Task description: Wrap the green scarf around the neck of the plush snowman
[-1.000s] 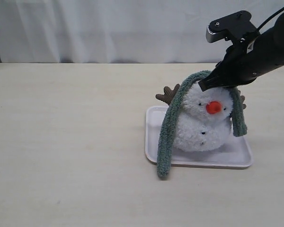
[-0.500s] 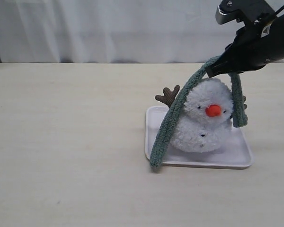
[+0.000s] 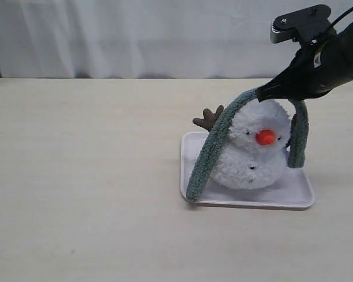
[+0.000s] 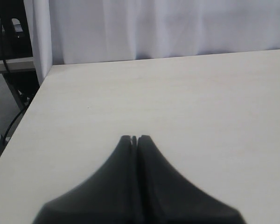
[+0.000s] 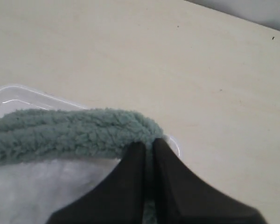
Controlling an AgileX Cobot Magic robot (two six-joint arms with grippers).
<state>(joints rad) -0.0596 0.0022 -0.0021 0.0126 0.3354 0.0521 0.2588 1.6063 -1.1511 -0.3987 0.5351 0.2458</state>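
The plush snowman (image 3: 253, 150) sits upright on a white tray (image 3: 300, 197), orange nose facing forward. The green scarf (image 3: 212, 150) arches over its head: the long end slants down to the tray's front left corner, the short end (image 3: 298, 141) hangs at the snowman's right side. My right gripper (image 3: 265, 93) is shut on the scarf just above the head; in the right wrist view the scarf (image 5: 74, 133) is pinched between the black fingers (image 5: 148, 145). The neck is not covered by the scarf. My left gripper (image 4: 134, 138) is shut on nothing, over bare table, out of the exterior view.
A brown twig arm (image 3: 209, 117) sticks out behind the snowman's left side. White curtain (image 3: 135, 35) lines the table's far edge. The left wrist view shows the table's corner edge (image 4: 35, 93) with dark equipment beyond it.
The right gripper lifted the scarf off the snowman's head, then came down a little and shifted right. The scarf's long end slid up from the table onto the tray's corner; the snowman barely moved.
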